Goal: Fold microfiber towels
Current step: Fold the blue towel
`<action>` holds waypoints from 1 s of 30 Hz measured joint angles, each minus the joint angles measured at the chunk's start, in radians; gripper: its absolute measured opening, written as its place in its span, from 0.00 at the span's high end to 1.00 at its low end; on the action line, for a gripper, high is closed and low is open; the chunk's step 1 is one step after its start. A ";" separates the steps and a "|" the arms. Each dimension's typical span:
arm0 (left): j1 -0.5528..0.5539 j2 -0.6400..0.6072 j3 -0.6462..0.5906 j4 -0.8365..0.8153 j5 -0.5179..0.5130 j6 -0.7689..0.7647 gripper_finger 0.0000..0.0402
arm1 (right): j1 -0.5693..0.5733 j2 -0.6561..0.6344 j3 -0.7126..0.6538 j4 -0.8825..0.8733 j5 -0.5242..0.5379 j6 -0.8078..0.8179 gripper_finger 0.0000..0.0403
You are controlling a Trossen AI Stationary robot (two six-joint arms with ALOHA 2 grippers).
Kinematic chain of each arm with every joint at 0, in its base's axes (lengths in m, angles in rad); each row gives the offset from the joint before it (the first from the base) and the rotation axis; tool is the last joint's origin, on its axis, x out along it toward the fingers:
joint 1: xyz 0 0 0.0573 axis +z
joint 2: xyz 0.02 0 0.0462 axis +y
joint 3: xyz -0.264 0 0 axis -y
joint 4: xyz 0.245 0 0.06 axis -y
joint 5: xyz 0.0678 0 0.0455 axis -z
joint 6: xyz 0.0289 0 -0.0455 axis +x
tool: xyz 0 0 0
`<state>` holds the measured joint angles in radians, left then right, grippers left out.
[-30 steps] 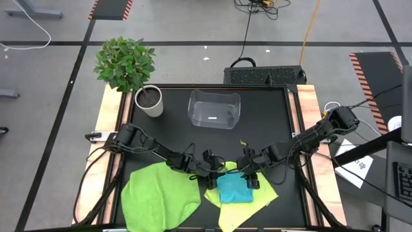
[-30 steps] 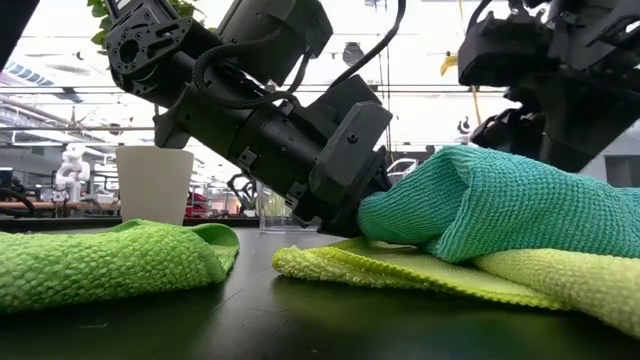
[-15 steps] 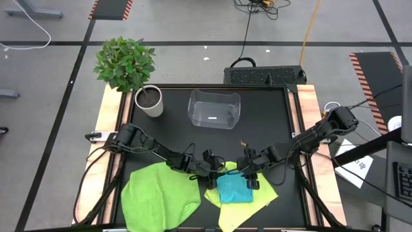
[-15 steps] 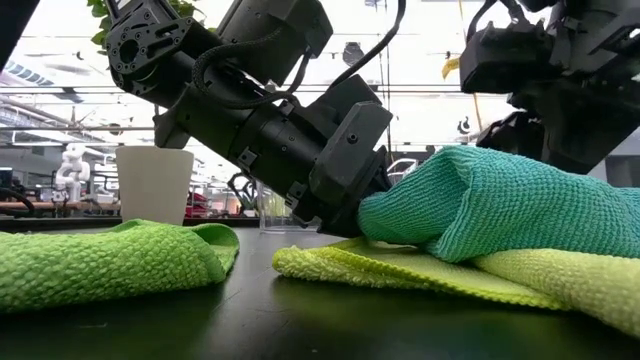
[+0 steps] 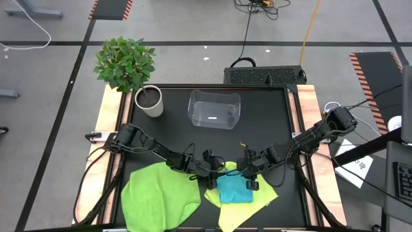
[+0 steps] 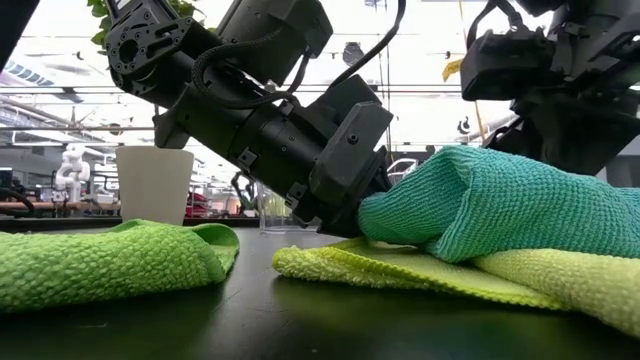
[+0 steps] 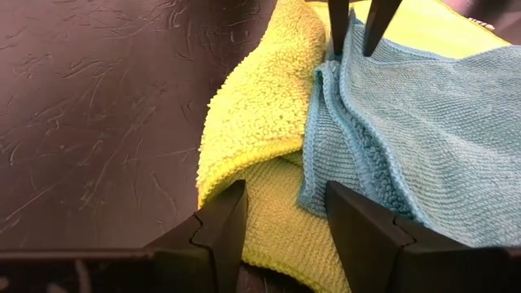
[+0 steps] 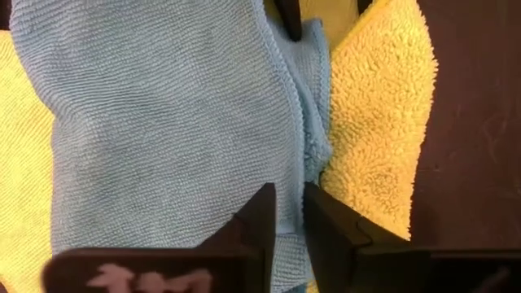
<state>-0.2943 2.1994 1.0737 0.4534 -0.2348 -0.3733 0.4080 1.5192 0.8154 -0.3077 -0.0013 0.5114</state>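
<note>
The turquoise towel (image 5: 234,190) is seen folded into a small, thick, roughly square pad lying on the pale yellow-green towel (image 5: 259,200), near the middle of the table's (image 5: 270,129) front edge. Its layered folded edges run left to right along its far side. The bright green towel (image 5: 158,196) is spread loosely at the front left corner, one edge curled over.

The left gripper (image 7: 285,216) is held low at the turquoise pad's left side, jaws spread and pinching nothing. The right gripper (image 8: 288,213) is set over the pad's far edge, jaws nearly pressed together around turquoise cloth.

The clear bin (image 5: 214,109) near the back edge contains no towel. The white pot (image 5: 149,101) at the back left corner holds soil and a leafy plant (image 5: 124,63).
</note>
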 joint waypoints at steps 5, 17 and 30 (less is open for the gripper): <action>0.000 0.000 0.000 0.000 0.000 0.000 0.57 | 0.000 0.000 0.000 0.000 -0.005 0.001 0.99; 0.000 0.000 0.000 0.000 -0.001 0.000 0.57 | 0.000 -0.001 0.000 -0.021 -0.055 0.050 1.00; 0.001 0.000 0.000 0.001 -0.020 0.008 0.57 | 0.052 -0.041 0.000 -0.033 -0.107 0.155 1.00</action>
<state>-0.2928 2.1998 1.0737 0.4541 -0.2546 -0.3653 0.4601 1.4784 0.8150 -0.3409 -0.1085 0.6668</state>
